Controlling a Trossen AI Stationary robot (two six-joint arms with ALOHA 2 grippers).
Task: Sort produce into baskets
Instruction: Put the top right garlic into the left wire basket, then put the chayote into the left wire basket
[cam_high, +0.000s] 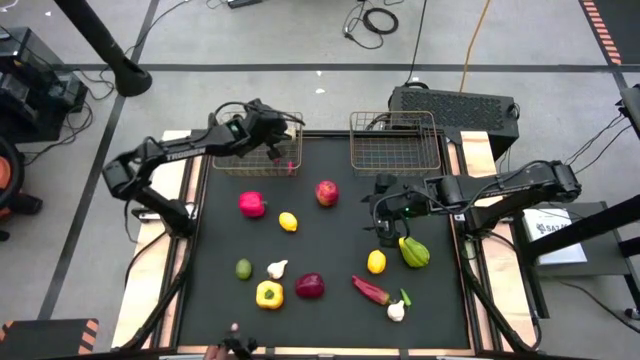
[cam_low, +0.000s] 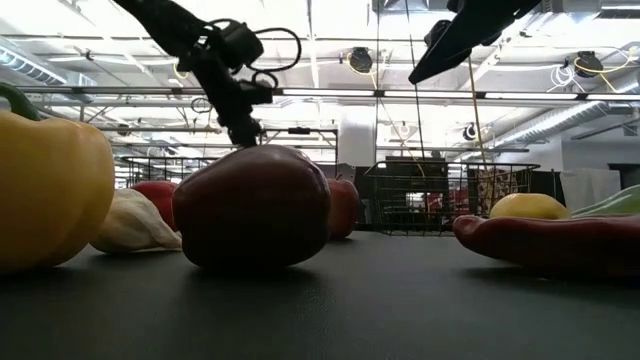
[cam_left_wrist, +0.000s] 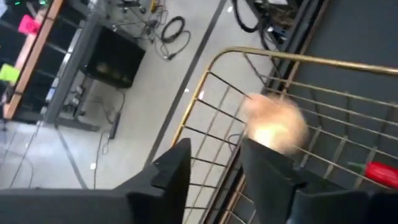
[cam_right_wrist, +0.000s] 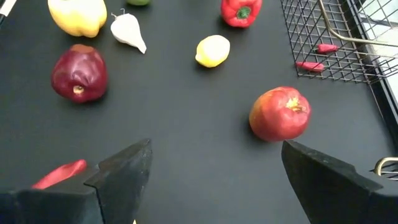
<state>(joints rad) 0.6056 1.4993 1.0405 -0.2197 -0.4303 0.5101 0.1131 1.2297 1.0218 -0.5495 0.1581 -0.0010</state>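
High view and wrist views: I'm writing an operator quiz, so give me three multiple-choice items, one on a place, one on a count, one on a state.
1. Where is the left gripper?
A. Above the left basket
B. Over the yellow pepper
C. Beside the green pepper

2. How many yellow lemons lie on the black mat?
A. None
B. Two
C. Five

3. What state is the right gripper in?
A. Shut on an apple
B. Open, holding nothing
C. Shut on a chilli

Answers: 1 A, its wrist view looks down into the wire basket. 2 B, the high view shows two. 3 B, its fingers stand wide apart over bare mat.
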